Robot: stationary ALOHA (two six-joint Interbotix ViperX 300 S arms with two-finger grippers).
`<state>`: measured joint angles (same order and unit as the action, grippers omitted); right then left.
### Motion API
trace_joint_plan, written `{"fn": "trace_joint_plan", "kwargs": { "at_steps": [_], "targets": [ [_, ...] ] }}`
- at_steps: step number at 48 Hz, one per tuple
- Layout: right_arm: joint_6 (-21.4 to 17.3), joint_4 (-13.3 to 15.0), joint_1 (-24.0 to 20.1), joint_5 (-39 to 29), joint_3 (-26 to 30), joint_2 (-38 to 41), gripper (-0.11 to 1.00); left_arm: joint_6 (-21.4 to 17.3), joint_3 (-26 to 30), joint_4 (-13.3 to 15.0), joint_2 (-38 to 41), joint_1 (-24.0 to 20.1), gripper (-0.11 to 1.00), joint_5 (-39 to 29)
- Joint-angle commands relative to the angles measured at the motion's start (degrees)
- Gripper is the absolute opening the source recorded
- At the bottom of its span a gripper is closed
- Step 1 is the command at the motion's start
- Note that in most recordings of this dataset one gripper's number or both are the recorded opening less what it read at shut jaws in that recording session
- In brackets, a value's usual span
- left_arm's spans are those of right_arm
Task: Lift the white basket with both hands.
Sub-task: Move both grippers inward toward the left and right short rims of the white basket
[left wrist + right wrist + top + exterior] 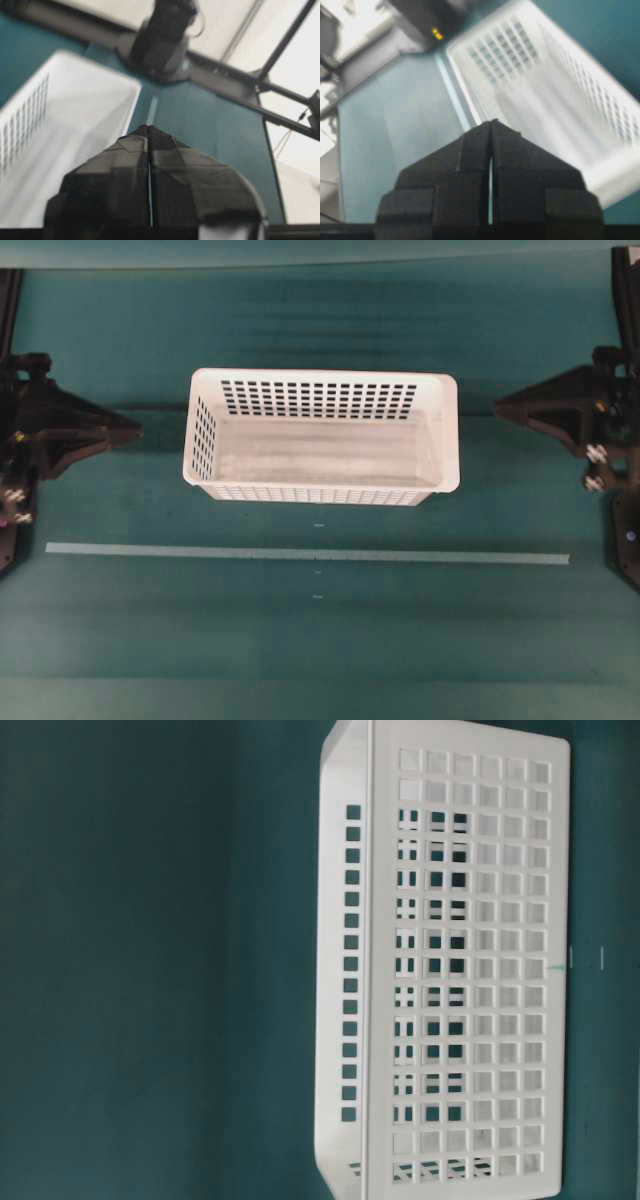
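Observation:
The white basket (322, 435) stands upright and empty on the green table, in the middle of the overhead view. It has perforated walls and a solid floor. It fills the right of the table-level view (450, 970). My left gripper (135, 430) is shut and empty, left of the basket's short wall with a gap between them. My right gripper (500, 407) is shut and empty, right of the basket, also apart from it. In the left wrist view my gripper (149, 128) points past the basket (75, 125). In the right wrist view my gripper (492, 122) points at the basket (555, 100).
A white tape line (300, 554) runs across the table in front of the basket. Black arm bases stand at the far left (10, 490) and far right (625, 530) edges. The opposite arm's base (165, 35) shows beyond the basket.

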<state>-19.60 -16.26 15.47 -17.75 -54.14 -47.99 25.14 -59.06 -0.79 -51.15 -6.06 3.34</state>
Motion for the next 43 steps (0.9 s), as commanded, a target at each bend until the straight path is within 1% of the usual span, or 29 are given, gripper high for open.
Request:
{"fn": "trace_joint_plan", "kwargs": {
  "at_steps": [1, 4, 7, 10, 12, 18, 19, 22, 24, 29, 32, 36, 39, 43],
  "targets": [
    [-4.48, -0.62, 2.9, -8.61, 5.45, 3.78, -0.02, 5.62, 3.87, -0.09, 1.49, -1.23, -0.05, -4.13],
    [-8.61, 0.09, 3.78, -13.62, 8.53, 7.03, -0.02, 11.16, 5.71, -0.18, 2.55, -2.2, -0.05, -7.47],
    [-10.9, 0.62, 3.87, -16.17, 10.63, 9.67, -0.02, 16.44, 7.38, -0.18, 3.69, -3.08, -0.05, -10.99],
    [-12.83, 0.62, 3.96, -18.46, 12.3, 12.3, -0.02, 20.92, 9.49, -0.35, 5.1, -3.87, -0.05, -15.03],
    [-14.33, 0.62, 4.04, -20.04, 13.18, 13.89, -0.02, 22.85, 10.81, -0.35, 5.98, -4.39, -0.06, -16.7],
    [-19.51, 0.97, 5.19, -24.96, 15.82, 18.02, -0.02, 27.33, 16.0, -0.35, 9.84, -6.59, -0.06, -20.21],
    [-20.92, 1.23, 5.54, -25.93, 16.44, 18.98, -0.02, 28.04, 16.79, -0.35, 10.55, -6.86, -0.06, -20.92],
    [-23.47, 2.2, 6.33, -28.12, 17.75, 20.65, -0.02, 29.97, 18.98, -0.35, 12.74, -7.38, -0.06, -23.91],
    [-25.05, 2.99, 7.03, -29.79, 18.63, 21.36, -0.02, 31.38, 20.21, -0.35, 14.24, -7.47, -0.06, -26.54],
    [-28.83, 4.31, 8.26, -33.66, 20.74, 23.55, -0.02, 35.68, 22.59, -0.35, 18.46, -7.47, -0.06, -36.56],
    [-29.79, 5.45, 8.44, -36.3, 21.88, 24.87, -0.02, 37.88, 23.91, -0.35, 20.48, -7.47, -0.06, -41.84],
    [-29.36, 6.59, 8.09, -38.85, 22.76, 26.02, -0.01, 39.81, 25.4, -0.44, 22.41, -7.47, -0.06, -46.85],
    [-29.62, 6.86, 7.65, -40.69, 23.03, 26.19, -0.01, 40.25, 26.19, -0.44, 23.55, -7.47, -0.06, -48.87],
    [-29.88, 6.86, 7.65, -42.19, 22.85, 26.1, 0.0, 40.25, 26.46, -0.44, 23.99, -7.47, -0.06, -49.13]
  ]
}}
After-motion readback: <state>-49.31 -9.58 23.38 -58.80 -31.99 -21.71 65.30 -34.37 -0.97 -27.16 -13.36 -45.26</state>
